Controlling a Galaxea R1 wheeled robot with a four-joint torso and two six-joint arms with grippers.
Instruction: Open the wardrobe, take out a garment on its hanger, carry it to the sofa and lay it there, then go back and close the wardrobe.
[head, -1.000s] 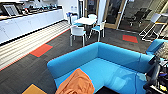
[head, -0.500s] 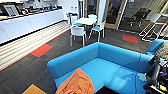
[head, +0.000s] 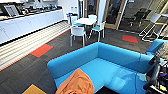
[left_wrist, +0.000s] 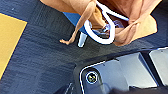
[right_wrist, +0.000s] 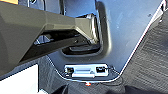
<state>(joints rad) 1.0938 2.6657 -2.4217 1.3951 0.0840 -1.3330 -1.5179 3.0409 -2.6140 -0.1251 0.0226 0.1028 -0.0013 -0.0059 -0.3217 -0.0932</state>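
Orange sweatshirt (head: 76, 83) on white hanger (left_wrist: 100, 27) nearing turquoise sofa (head: 110, 62); carrying step, lowering pending; jaws open.

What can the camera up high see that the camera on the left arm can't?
The head view alone takes in the blue sofa, the white chairs around a table and a long white counter. The left wrist view alone shows the white hanger poking out of the cloth, close up. Both show the orange garment and the dark carpet with a yellow patch.
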